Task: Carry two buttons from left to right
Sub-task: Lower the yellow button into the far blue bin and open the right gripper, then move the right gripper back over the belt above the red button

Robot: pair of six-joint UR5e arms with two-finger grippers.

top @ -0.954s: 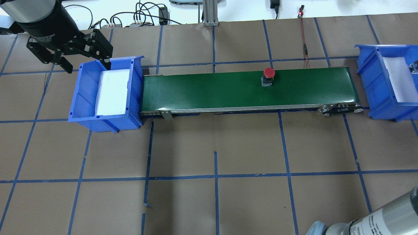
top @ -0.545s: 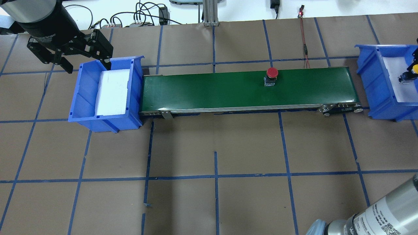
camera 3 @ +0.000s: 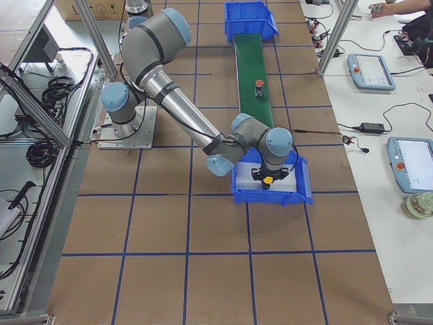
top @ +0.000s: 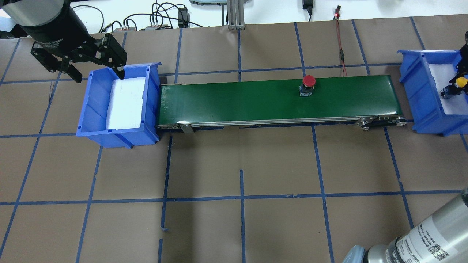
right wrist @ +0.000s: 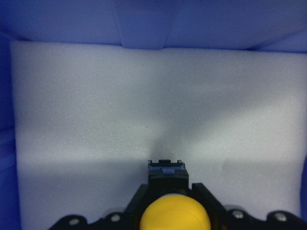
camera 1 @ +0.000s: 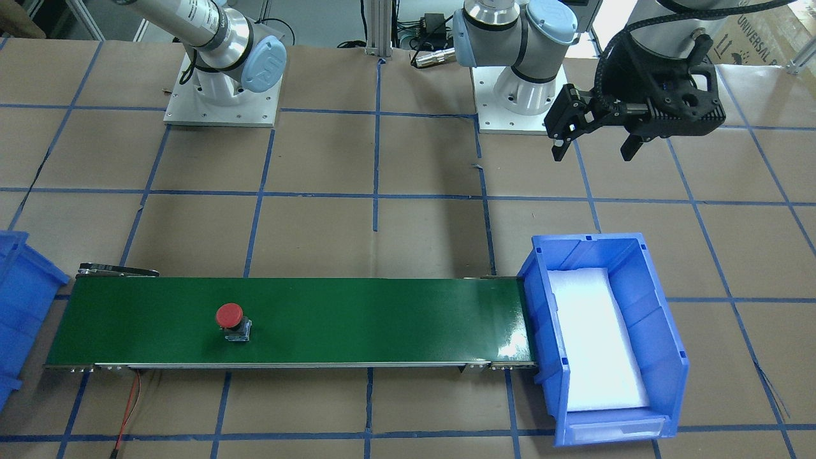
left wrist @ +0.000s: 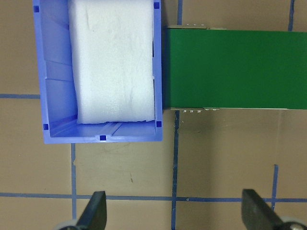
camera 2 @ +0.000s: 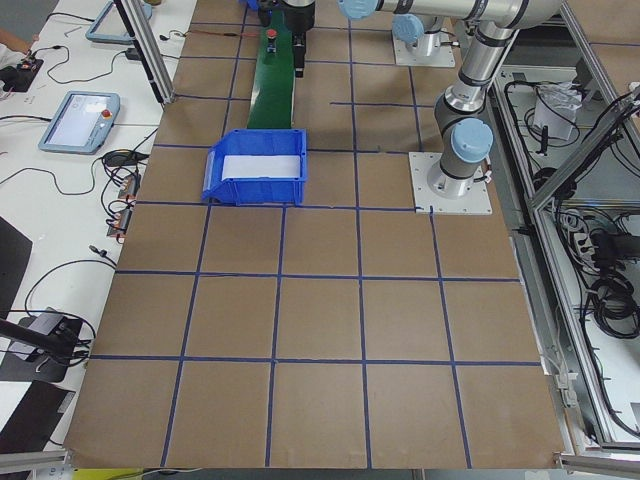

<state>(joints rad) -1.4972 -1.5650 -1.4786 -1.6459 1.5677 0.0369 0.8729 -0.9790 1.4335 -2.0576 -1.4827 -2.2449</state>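
The red button (top: 308,84) stands upright on the green conveyor belt (top: 237,102), right of its middle; it also shows in the front view (camera 1: 231,320). My right gripper (right wrist: 175,206) is shut on the yellow button (right wrist: 175,214) and holds it over the white foam in the right blue bin (top: 416,91). The yellow cap shows at the overhead view's right edge (top: 461,82) and in the right side view (camera 3: 268,181). My left gripper (top: 98,75) is open and empty, above the near edge of the left blue bin (top: 95,109).
The left bin holds only a white foam pad (left wrist: 115,62). A red wire (top: 342,51) lies behind the belt's right part. The belt runs between the two bins. Brown paper with blue tape lines covers the table.
The red button has ridden to the right along the belt. My right gripper has brought the yellow button further into view over the right bin. The left gripper has barely moved.
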